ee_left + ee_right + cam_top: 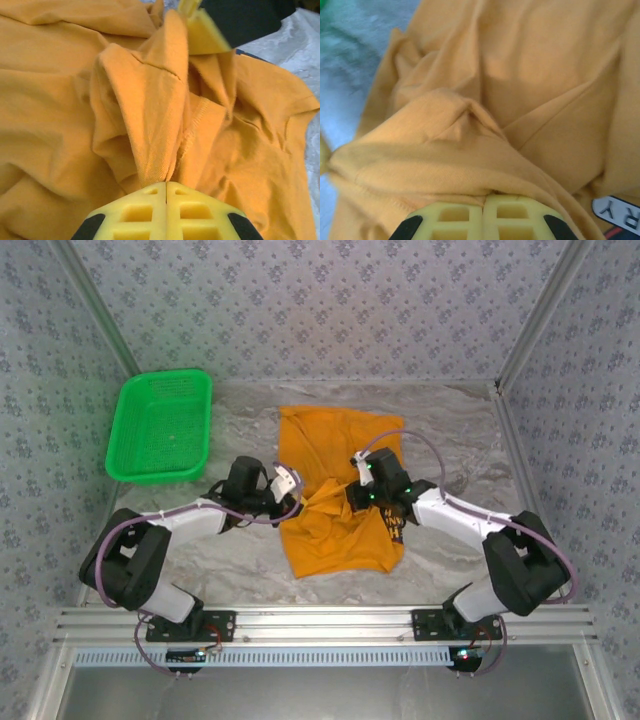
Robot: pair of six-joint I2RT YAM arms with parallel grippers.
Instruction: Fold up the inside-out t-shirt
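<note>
The inside-out t-shirt (325, 445) is orange-yellow and lies crumpled in the middle of the table, its cloth bunched up between the two arms. A dark print (393, 530) shows at its right edge. My left gripper (305, 503) is shut on a raised fold of the shirt (150, 115), which rises straight out of its closed yellow fingertips (150, 200). My right gripper (348, 500) faces it a short way off, shut on another fold (445, 165) that drapes over its fingertips (515, 207). The cloth between the grippers is lifted and gathered.
A green mesh basket (162, 425) stands at the back left, apart from the shirt. Patterned walls close the table on three sides. Bare marbled tabletop (455, 430) shows to the right of and behind the shirt.
</note>
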